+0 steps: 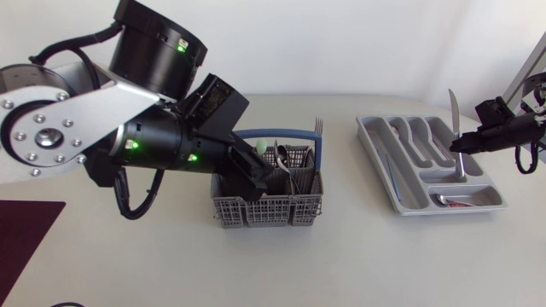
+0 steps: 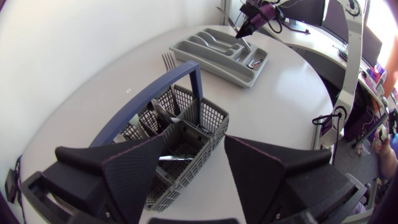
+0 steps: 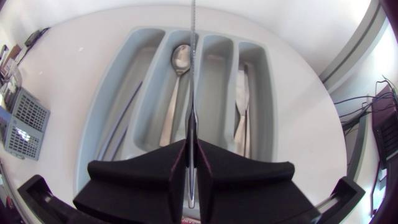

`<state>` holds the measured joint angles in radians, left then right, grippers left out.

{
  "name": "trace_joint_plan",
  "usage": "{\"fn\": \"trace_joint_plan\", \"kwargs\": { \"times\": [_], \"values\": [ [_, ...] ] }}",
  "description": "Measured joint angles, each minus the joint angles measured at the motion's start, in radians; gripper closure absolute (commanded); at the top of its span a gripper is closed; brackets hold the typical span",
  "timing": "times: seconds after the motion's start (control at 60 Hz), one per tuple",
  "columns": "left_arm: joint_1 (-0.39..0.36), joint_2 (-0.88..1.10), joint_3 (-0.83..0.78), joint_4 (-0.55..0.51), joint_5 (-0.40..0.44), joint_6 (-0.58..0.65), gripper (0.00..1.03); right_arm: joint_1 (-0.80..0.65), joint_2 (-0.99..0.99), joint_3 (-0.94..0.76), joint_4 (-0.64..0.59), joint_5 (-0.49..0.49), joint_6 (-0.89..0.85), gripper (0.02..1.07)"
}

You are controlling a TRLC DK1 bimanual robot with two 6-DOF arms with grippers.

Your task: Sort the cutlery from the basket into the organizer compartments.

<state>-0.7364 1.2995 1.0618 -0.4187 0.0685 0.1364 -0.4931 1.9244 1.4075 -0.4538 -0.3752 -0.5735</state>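
**Left arm.** The left end effector (image 2: 193,142) is open, its fingers (image 2: 134,171) spread wide. It hangs directly over the near corner of the basket (image 2: 208,124). One finger is above the basket's compartments and the other is just outside its side wall. No item is gripped between them.

**Basket.** It is grey plastic mesh with a blue handle arching over it, and it stands upright on the white surface (image 1: 367,264). Several pieces of cutlery remain inside. A fork (image 1: 317,135) stands at the far corner, tines up, and other metal pieces lie or lean in the compartments. One of them is a spoon.

**Surface.** A dark red mat (image 1: 26,243) lies at the edge on the left-arm side, well apart from the basket.

**Organizer.** The grey organizer (image 1: 372,145) sits flat, well apart from the basket on the right-arm side. A spoon (image 3: 180,59) lies in one long compartment. Further metal pieces lie in the compartments on either side of it, and a small piece lies in the cross compartment at the end.

**Right arm.** The right end effector (image 3: 191,149) is closed on the handle of a knife (image 3: 192,68), one finger on each side. It holds the knife above the organizer and clear of it. The blade extends ahead of the fingers, roughly along the divider beside the spoon's compartment. In the head view the blade points upward.
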Motion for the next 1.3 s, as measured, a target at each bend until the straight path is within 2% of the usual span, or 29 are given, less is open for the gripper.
{"fn": "trace_joint_plan", "kwargs": {
  "times": [0.567, 1.133, 1.3],
  "values": [
    [-0.034, 0.011, -0.021, 0.005, -0.025, 0.004, 0.36, 0.006, 0.184, 0.254, 0.008, 0.250, 0.100, 1.02],
    [-0.046, 0.011, -0.034, 0.006, -0.026, 0.007, 0.35, 0.044, 0.282, 0.307, -0.014, 0.378, 0.153, 1.02],
    [-0.046, 0.011, -0.036, 0.006, -0.030, 0.007, 0.35, 0.045, 0.326, 0.341, -0.037, 0.384, 0.156, 1.01]
  ]
}}
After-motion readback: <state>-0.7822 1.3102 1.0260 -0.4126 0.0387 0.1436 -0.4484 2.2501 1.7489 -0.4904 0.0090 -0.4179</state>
